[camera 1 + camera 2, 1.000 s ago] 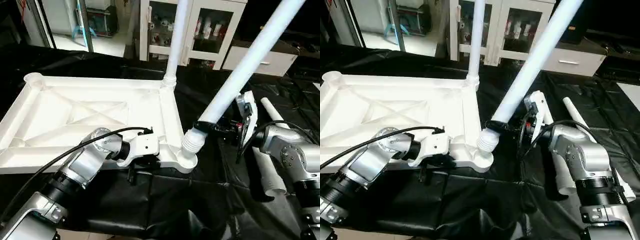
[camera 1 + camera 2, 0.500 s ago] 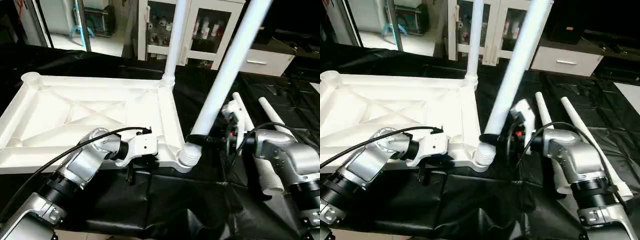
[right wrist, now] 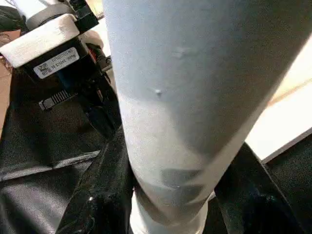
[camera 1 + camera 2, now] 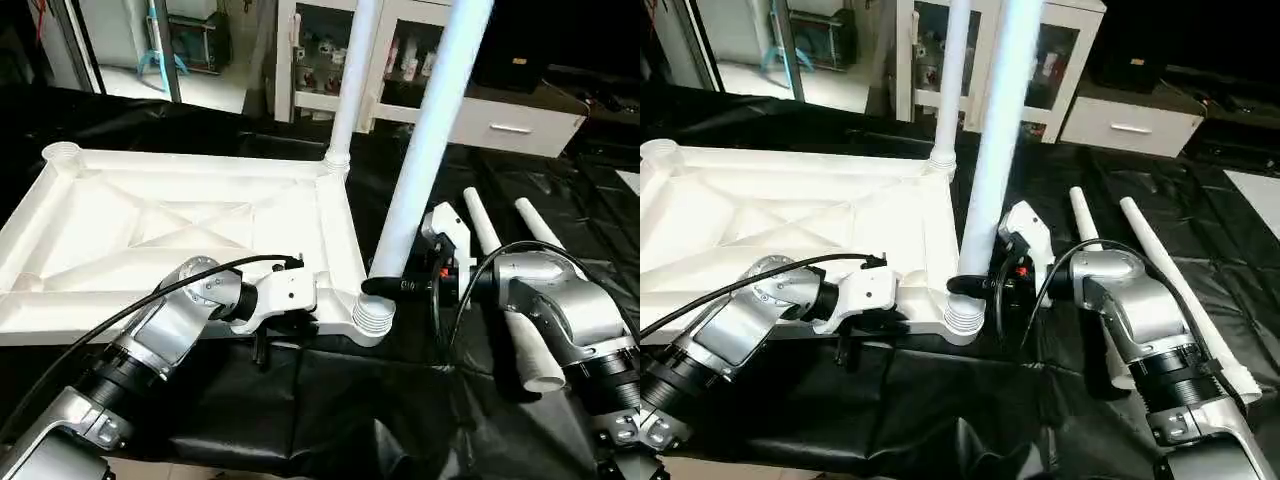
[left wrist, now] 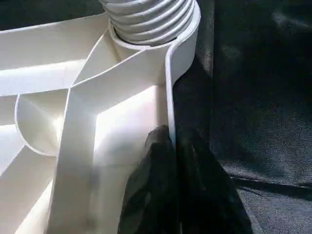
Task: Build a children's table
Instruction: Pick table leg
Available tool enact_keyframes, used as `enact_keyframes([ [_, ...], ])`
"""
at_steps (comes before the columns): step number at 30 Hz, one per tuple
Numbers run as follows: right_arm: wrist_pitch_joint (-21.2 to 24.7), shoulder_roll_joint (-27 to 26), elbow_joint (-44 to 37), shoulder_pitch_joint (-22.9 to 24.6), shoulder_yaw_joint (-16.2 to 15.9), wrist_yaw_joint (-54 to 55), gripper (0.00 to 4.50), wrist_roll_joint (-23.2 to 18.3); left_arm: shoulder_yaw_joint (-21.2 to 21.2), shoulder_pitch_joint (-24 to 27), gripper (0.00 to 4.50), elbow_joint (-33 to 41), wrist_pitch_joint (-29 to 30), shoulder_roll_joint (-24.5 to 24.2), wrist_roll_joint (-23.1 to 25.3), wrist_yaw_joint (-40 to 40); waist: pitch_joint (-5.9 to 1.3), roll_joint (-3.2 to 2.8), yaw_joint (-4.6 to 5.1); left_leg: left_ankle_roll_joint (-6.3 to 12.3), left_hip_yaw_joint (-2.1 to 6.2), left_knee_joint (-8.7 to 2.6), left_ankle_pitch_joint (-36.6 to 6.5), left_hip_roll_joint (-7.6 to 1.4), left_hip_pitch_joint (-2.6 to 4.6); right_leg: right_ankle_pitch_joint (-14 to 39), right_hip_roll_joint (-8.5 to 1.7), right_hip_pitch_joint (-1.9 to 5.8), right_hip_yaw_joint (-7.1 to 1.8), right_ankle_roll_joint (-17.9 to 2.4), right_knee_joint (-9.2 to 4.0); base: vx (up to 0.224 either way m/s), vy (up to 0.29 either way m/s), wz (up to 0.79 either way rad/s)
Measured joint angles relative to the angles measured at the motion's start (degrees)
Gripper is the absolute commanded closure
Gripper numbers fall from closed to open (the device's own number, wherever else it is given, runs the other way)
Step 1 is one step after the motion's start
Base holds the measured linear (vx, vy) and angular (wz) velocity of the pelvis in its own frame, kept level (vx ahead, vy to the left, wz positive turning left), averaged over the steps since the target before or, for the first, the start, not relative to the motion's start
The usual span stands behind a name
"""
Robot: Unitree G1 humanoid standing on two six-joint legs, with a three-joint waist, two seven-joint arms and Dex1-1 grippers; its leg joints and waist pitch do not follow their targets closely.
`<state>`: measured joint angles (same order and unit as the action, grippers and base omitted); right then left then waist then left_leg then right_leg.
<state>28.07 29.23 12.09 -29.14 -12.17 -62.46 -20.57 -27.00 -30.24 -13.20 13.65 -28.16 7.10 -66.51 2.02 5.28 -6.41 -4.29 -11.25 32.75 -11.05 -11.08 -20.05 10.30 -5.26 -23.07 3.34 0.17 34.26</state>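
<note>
Children's table top (image 4: pixel 190 235), white ribbed plastic rectangle w/ X-braced underside facing up, lies on bench covered in wrinkled black sheet (image 4: pixel 330 410). Round corner sockets: far-left socket (image 4: pixel 62 155) empty; far-right one holds an upright white tapered tube leg (image 4: pixel 350 80); near-right one (image 4: pixel 372 318), at top's corner nearest the bench's front edge, has a 2nd white tube leg (image 4: pixel 425 140) w/ threaded ridged end seated in it, standing almost upright. Right gripper (image 4: pixel 975 285) has its black fingers clamped round this leg just above the threads. Left gripper (image 5: pixel 170 180) is closed tight, pinching the top's thin rim by that same socket. Two more white tube legs (image 4: pixel 520 290) lie flat on the sheet toward the bench's right edge, side by side.
</note>
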Motion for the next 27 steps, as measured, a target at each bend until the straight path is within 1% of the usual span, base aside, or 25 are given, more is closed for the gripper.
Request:
enact_keyframes([
  [6,-0.8,-0.4,0.4,-0.1,-0.7,-0.1,2.67,0.6,0.1,0.3,4.50,0.5,0.3,-0.3,0.0,0.4,-0.24,0.46,0.01,0.00,0.00,0.04,0.0,-0.02,0.06,0.0,0.00,0.00,-0.01,0.0,0.14,0.000,0.000,0.00],
  [13,-2.2,-2.1,2.7,-0.2,-0.5,0.3,2.67,1.0,0.1,0.5,4.50,0.5,0.9,-0.6,0.1,0.5,-0.60,0.99,0.29,-0.01,0.01,0.11,0.0,-0.04,0.11,0.0,0.01,0.04,0.00,0.0,0.21,0.000,0.000,0.00],
  [16,-2.5,-4.0,4.6,-0.1,0.9,1.2,2.67,0.7,0.1,0.6,4.50,0.5,1.1,-0.7,0.5,0.6,-0.75,1.20,0.62,-0.01,0.05,0.18,0.0,-0.04,0.12,0.0,0.01,0.07,0.00,0.0,0.26,0.000,0.000,0.00],
  [22,-4.0,-6.0,7.1,1.8,3.5,2.7,2.67,-0.7,0.2,0.8,4.50,0.5,1.3,-1.0,0.6,1.1,-0.82,1.30,1.17,-0.01,0.15,0.38,0.0,-0.04,0.14,0.0,0.00,0.22,0.00,0.0,0.30,0.000,0.000,0.00],
  [27,-4.9,-6.2,7.0,3.1,4.2,3.1,2.67,-1.5,0.1,0.8,4.50,0.5,1.3,-0.9,0.6,1.1,-0.94,1.47,1.13,-0.01,0.21,0.37,0.0,-0.04,0.13,0.0,0.01,0.22,0.04,0.0,0.29,0.000,0.000,0.00],
])
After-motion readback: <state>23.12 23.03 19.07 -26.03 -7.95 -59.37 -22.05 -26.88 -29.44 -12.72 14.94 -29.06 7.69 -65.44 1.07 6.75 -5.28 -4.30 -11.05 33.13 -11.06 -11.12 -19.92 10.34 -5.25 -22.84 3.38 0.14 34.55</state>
